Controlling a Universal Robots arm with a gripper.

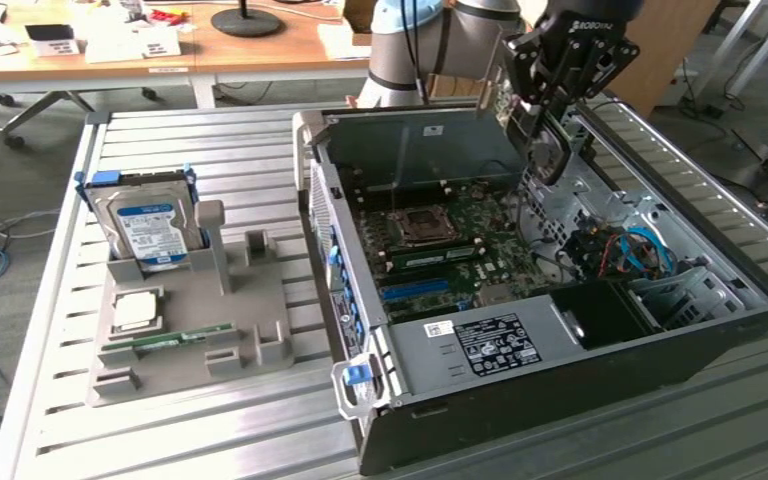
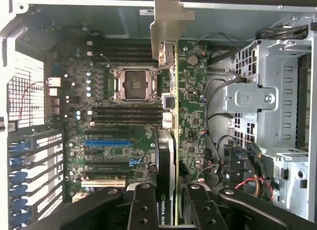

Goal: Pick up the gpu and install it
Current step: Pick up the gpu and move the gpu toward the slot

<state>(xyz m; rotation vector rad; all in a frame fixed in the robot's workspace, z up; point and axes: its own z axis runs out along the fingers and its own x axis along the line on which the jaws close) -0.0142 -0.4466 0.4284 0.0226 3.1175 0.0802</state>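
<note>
Green-edged gpu [image 2: 166,156]: held edge-on in the air over the open computer case [image 1: 558,400], above the motherboard [image 2: 124,156] and not seated in any slot
Silver bracket [image 2: 166,22]: at the end of the card farthest from the tool [image 2: 166,212], close to the case's wall
Tool: narrowed onto the gpu – dark fingers [image 2: 142,210] press against both faces of the card and grip it by one end
Computer case: lying on its side with the panel off, on the part of the bench [image 1: 197,150] toward the exterior view's right edge
Motherboard: flat on the case floor, with a square metal-framed socket [image 2: 134,84] and a blue slot [image 2: 109,142] beside the hanging card
Grey holder [image 1: 184,360]: near the bench edge on the exterior view's left – a blue-and-white hard drive [image 1: 147,225] stands upright at its far end, a narrow green memory stick [image 1: 177,340] lies toward its near end, and a square chip [image 1: 135,308] sits between them
Bench: slatted metal, carrying both case and holder
</note>
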